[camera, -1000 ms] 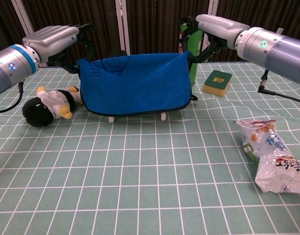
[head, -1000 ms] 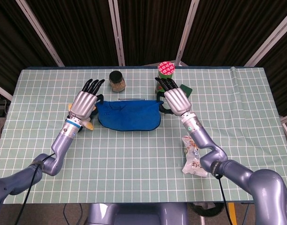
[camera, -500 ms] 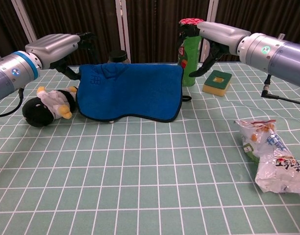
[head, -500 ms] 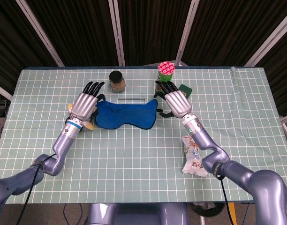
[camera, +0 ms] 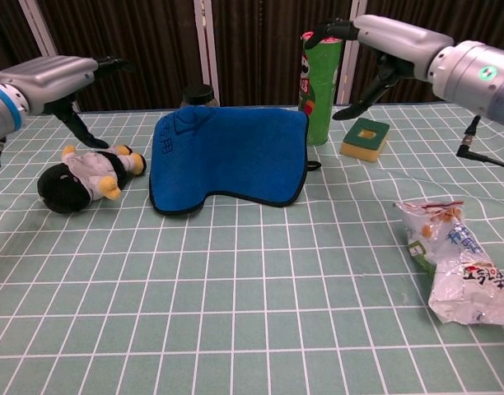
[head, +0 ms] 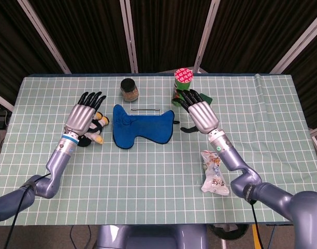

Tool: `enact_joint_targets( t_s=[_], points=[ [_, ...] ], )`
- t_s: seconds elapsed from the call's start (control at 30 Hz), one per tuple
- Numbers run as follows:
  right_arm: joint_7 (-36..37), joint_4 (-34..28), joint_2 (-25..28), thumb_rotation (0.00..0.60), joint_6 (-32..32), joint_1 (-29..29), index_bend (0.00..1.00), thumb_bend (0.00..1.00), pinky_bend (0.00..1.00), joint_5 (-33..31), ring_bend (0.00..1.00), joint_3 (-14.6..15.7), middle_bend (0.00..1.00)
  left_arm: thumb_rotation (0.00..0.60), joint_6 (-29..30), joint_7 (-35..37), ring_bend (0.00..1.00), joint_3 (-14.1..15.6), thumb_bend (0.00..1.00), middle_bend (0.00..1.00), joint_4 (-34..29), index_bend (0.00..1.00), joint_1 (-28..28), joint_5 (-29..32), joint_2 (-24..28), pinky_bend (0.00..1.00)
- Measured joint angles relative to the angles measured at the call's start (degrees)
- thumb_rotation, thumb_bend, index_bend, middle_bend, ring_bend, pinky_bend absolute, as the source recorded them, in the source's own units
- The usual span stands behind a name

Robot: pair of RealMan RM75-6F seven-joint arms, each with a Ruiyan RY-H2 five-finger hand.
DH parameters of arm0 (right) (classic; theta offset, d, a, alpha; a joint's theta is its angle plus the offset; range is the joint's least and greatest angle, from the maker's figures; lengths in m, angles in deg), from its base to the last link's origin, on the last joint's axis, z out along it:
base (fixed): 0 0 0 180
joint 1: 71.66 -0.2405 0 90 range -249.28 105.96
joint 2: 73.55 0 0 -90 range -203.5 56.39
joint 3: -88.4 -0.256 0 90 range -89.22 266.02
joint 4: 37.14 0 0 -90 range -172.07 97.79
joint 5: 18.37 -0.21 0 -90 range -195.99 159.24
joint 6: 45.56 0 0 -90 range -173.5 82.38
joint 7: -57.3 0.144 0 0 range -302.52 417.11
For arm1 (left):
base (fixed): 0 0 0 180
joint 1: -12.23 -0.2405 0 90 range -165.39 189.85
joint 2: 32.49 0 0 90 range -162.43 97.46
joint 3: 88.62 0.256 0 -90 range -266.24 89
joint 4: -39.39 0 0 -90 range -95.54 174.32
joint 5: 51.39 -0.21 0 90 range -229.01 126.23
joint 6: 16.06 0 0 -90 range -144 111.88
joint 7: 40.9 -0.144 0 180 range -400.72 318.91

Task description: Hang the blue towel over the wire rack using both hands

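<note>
Your left hand (head: 82, 117) hovers above the black-and-white stuffed penguin toy (camera: 77, 175), fingers spread and holding nothing, well clear of the blue terry towel (head: 140, 125) draped over the thin wire rack (head: 144, 109). Your right hand (head: 202, 115), also empty with fingers apart, hangs beside the tall green chip can (camera: 321, 87). Since a second ago both hands have released and moved outward, and the towel's left side has sagged lower.

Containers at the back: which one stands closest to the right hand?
The tall green can with the red lid, just beyond the right hand. The short dark-lidded jar stands further left, behind the blue towel.
</note>
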Motion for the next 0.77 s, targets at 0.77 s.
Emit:
enact_joint_targets(
  t_s=[0.77],
  points=[
    [-18.5,-33.4,23.6,0.6,-35.2,36.8,0.0,0.0,0.0,6.7,0.0,13.7,0.0,0.6,32.8,-7.3,0.0,12.0,0.03,0.0,-41.5,0.0,-32.9,-4.3,25.6,0.0]
  ],
)
